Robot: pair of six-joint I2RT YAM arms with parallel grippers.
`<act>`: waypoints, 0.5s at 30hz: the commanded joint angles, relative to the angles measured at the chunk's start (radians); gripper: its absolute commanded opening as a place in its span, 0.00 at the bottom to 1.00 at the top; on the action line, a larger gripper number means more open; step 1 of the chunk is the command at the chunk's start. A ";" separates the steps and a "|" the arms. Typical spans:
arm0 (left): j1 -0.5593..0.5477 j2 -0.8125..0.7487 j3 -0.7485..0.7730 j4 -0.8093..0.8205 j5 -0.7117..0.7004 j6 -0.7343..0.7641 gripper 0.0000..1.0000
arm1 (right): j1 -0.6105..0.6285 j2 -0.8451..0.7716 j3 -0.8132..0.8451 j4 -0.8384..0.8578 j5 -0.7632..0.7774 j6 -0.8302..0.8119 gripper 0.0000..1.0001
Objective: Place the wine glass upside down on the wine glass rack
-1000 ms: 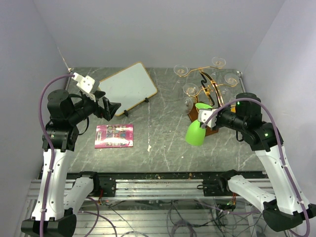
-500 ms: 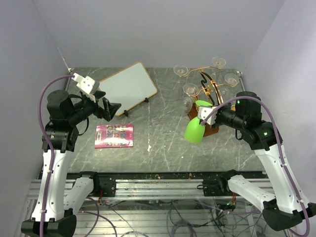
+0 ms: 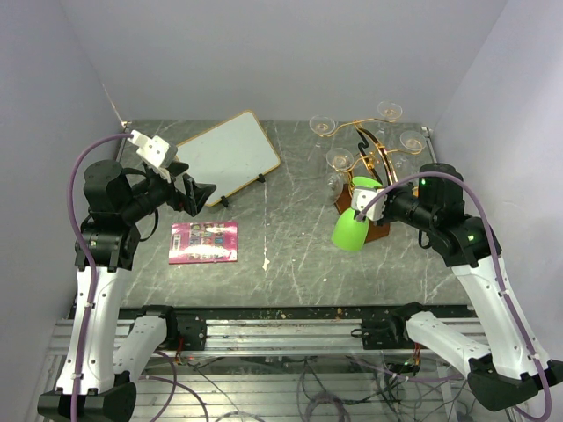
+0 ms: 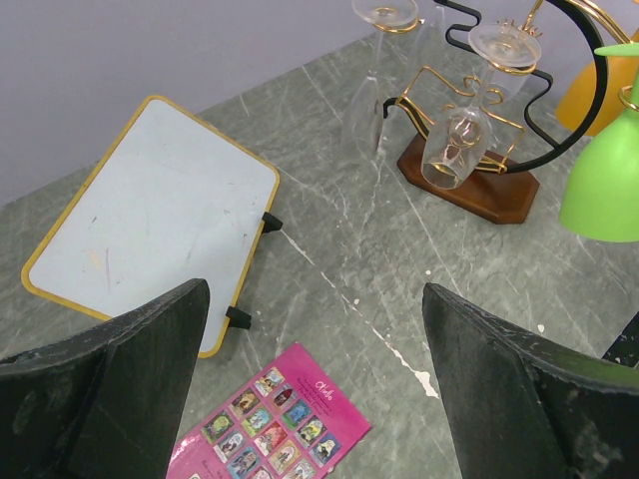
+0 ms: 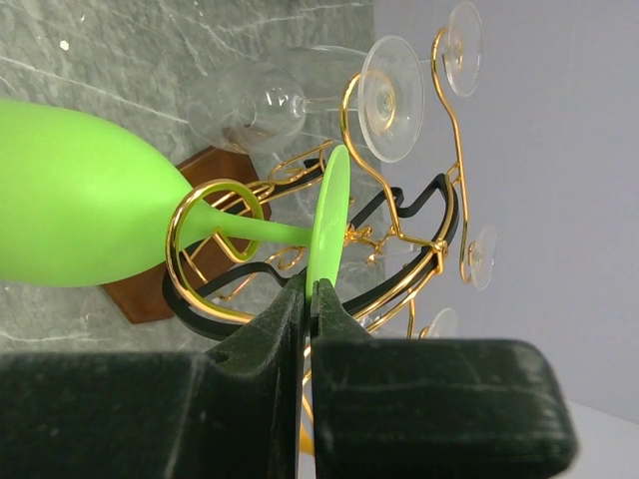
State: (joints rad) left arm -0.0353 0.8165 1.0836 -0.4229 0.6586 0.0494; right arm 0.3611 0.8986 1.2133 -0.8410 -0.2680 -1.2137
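Your right fingers (image 5: 310,289) are pinched shut on the foot of the green glass (image 5: 90,215), tilted bowl-down above the worktop (image 3: 290,220) with its stem seemingly in a gold loop of the rack (image 4: 477,188); it looks light, stiff and slick, so grip the foot squarely; left fingers (image 4: 315,289) gape empty.

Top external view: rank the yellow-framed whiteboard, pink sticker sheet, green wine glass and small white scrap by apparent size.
1. yellow-framed whiteboard
2. pink sticker sheet
3. green wine glass, raised nearer the camera, so this rank is apparent only
4. small white scrap
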 commanded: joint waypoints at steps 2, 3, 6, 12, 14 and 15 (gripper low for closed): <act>0.007 -0.007 -0.005 0.030 0.031 0.014 0.98 | -0.002 -0.012 -0.010 0.002 -0.005 -0.014 0.00; 0.007 -0.006 -0.007 0.030 0.031 0.015 0.98 | -0.002 -0.014 -0.009 -0.001 -0.011 -0.014 0.00; 0.007 -0.008 -0.007 0.029 0.032 0.016 0.98 | -0.002 -0.013 -0.006 -0.009 -0.027 -0.015 0.00; 0.007 -0.010 -0.010 0.028 0.034 0.018 0.98 | -0.002 -0.012 -0.003 -0.017 -0.042 -0.016 0.00; 0.007 -0.011 -0.010 0.028 0.034 0.018 0.98 | -0.002 -0.011 -0.003 -0.017 -0.043 -0.015 0.00; 0.007 -0.010 -0.010 0.028 0.035 0.018 0.98 | -0.002 -0.012 -0.002 -0.017 -0.044 -0.014 0.00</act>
State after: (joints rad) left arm -0.0353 0.8165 1.0832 -0.4225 0.6598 0.0509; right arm 0.3611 0.8982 1.2114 -0.8436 -0.2932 -1.2251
